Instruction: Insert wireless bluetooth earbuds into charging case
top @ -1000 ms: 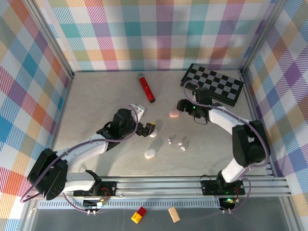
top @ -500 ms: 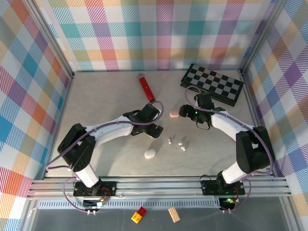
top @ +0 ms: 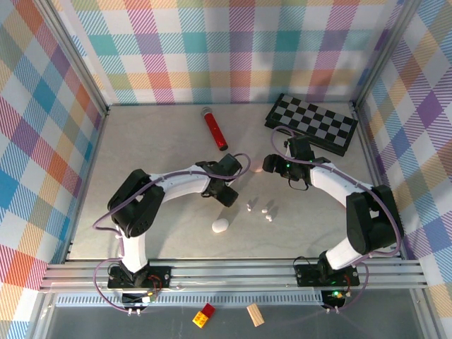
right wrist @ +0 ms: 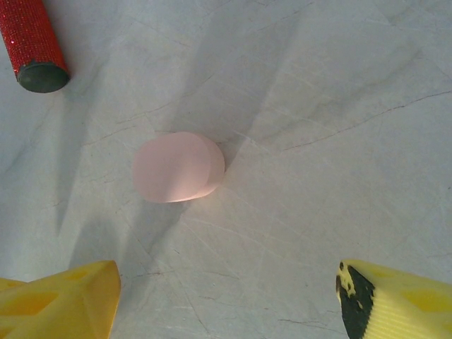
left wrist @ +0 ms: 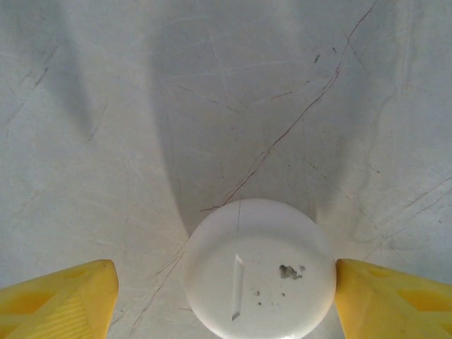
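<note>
Left jaws farther across desk [top: 141,141], wide astride white case [left wrist: 260,268]; right jaws wide, pink case [right wrist: 178,167] and red tube [right wrist: 32,42] ahead.

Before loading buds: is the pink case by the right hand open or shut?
Shut, it seems: the pink case lies as one smooth shell, no lid raised, no cavity showing.

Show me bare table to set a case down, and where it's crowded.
Bare: the table left of the red tube, up to the left wall; also the strip between the white case and the near edge. Crowded: the centre, around the left gripper, right gripper, the pink case and the earbuds.
</note>
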